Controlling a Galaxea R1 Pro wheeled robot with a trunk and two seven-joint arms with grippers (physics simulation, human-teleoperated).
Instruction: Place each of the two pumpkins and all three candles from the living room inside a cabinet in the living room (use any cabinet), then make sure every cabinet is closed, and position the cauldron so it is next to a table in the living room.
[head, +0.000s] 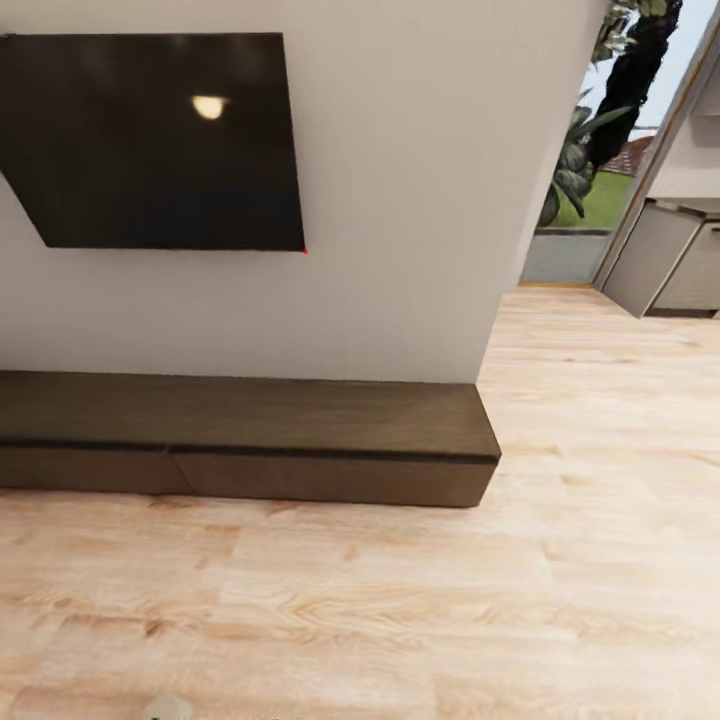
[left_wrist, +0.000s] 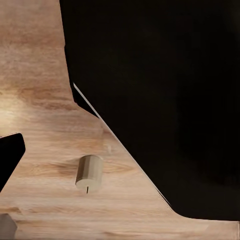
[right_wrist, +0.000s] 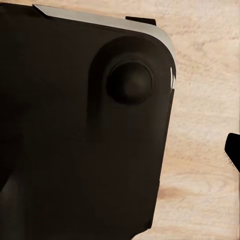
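Note:
The long, low dark-brown cabinet (head: 300, 440) stands against the white wall with its handleless drawer fronts shut. In the left wrist view a short tan candle (left_wrist: 89, 172) with a small wick stands on the wood floor beside the robot's black body (left_wrist: 165, 100). A dark tip (left_wrist: 10, 157) at that picture's edge may be a finger of my left gripper. Another dark tip (right_wrist: 233, 150) sits at the edge of the right wrist view. A small pale rounded thing (head: 168, 708) shows at the head view's lower edge, cut off. The pumpkins are out of view.
A black TV (head: 160, 140) hangs on the wall above the cabinet. To the right a doorway (head: 590, 180) opens onto plants and grass, with grey kitchen units (head: 665, 255) beyond. Light wood floor (head: 400, 610) lies before the cabinet.

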